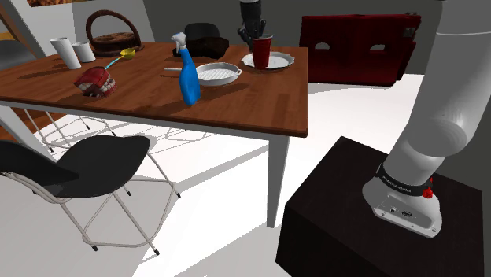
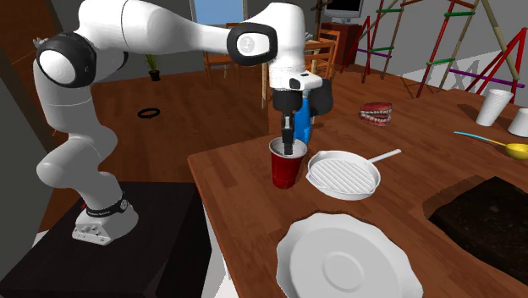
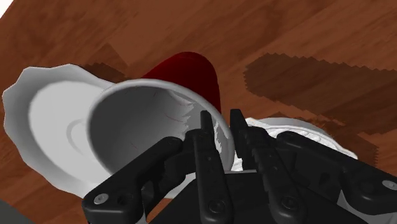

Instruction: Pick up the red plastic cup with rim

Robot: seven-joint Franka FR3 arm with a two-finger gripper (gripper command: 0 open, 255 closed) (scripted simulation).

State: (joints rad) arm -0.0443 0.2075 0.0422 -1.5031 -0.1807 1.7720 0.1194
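My hand (image 2: 290, 146) is down at the mouth of the red cup (image 2: 286, 172), one finger inside and one outside, and in the wrist view they pinch the rim wall between them, so I judge the grip made. The cup's base is off the tabletop (image 2: 245, 222), near the edge on the stand's side, with the white ridged pan (image 2: 343, 174) just beside it and the white plate (image 2: 343, 258) further along that edge. The reach and the clamp look done, and the lift itself is under way.
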